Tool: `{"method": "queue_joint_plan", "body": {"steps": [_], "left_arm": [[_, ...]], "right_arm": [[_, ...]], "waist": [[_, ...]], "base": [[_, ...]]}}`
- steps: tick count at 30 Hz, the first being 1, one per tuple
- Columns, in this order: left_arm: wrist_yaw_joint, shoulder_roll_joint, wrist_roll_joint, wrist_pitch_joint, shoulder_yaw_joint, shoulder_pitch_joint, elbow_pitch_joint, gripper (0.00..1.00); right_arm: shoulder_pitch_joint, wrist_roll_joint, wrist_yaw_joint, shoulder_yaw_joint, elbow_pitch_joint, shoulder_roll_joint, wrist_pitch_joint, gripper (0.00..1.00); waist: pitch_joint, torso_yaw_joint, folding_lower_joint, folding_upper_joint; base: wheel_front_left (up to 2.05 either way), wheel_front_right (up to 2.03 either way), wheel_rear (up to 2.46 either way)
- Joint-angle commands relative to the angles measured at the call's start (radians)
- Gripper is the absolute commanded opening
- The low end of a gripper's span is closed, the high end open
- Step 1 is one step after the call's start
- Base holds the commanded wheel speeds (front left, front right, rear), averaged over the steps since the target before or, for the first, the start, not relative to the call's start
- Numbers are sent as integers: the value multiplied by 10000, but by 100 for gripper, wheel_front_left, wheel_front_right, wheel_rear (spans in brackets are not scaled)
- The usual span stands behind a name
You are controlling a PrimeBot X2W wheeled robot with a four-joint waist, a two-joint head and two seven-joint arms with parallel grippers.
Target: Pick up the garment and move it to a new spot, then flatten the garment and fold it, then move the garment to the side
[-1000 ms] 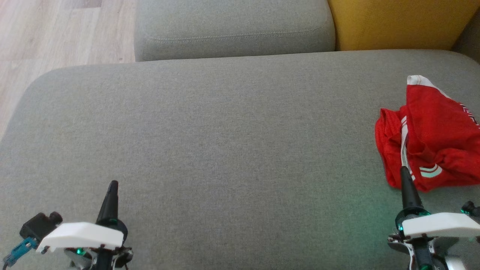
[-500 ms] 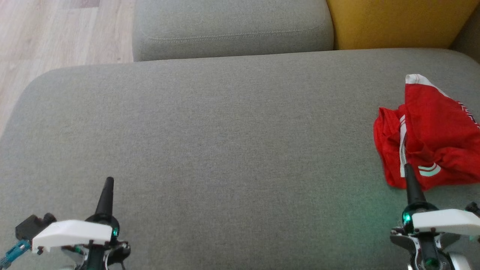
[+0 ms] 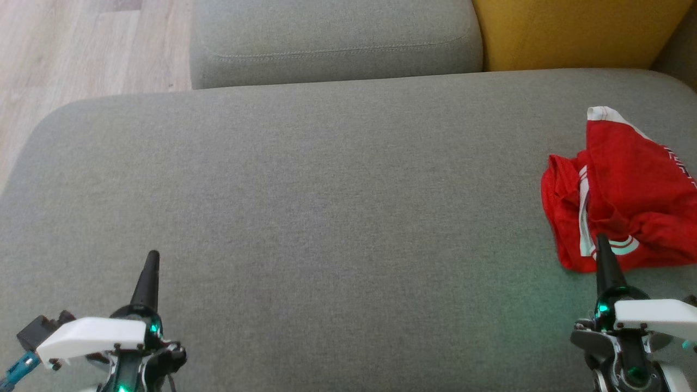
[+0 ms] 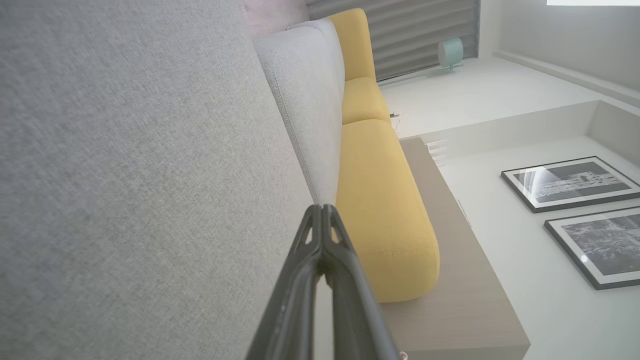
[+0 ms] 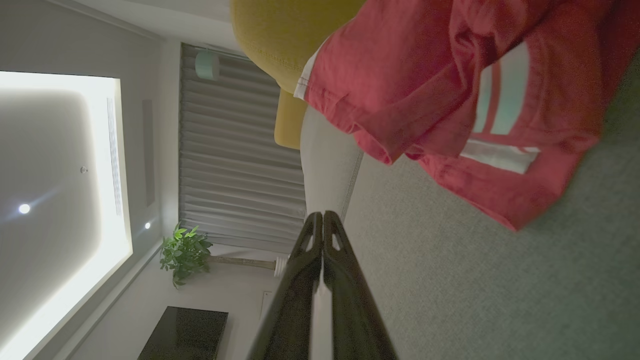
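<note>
Grey fabric sofa seat [image 3: 326,190]: broad and flat, the working surface before the robot. Grey back cushion [image 3: 335,43] along its far edge, yellow cushion [image 3: 577,32] just beside that on the right. Pale wood floor [image 3: 81,49] at the far left.

Item 1, garment [image 3: 626,201]: red with white stripes and white trim. Crumpled in a loose heap at the right end of the seat, part of it cut off by the edge of the head view. Lies free on the fabric, neither flattened nor folded.

Item 2, left claw [image 3: 152,258]: lower left, over bare seat, well apart from the garment. Fingers pressed together tip to tip, gripping nothing.

Item 3, right claw [image 3: 601,240]: lower right, fingers likewise together. From the head its tip overlaps the garment's near hem; whether it touches cannot be told. Its wrist view shows the cloth just ahead and off to one side, none of it between the fingers.

Background, wrist views: two framed pictures [image 4: 570,182] on a white wall; grey slatted blind [image 5: 235,150]; potted plant [image 5: 182,252].
</note>
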Motion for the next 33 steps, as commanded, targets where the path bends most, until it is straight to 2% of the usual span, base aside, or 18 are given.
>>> {"method": "queue_joint_plan", "body": {"steps": [1,20,33], "left_arm": [[-98,32,-328,118,365,-668,-281,0],[-350,-167,-2487,663,883,-971,-119,0],[-351,-183,-2480,683,907,-975,-118,0]], "right_arm": [[-553,359,66,137,-260,-215,52,0],[-899,2544,77,-91,141,-204,227,0],[-905,2511,77,-145,147,-167,270,0]], "waist": [[2,-6,0,0],[27,-81,0,0],[27,-81,0,0]], "base": [[0,0,0],[0,0,0],[0,0,0]]}}
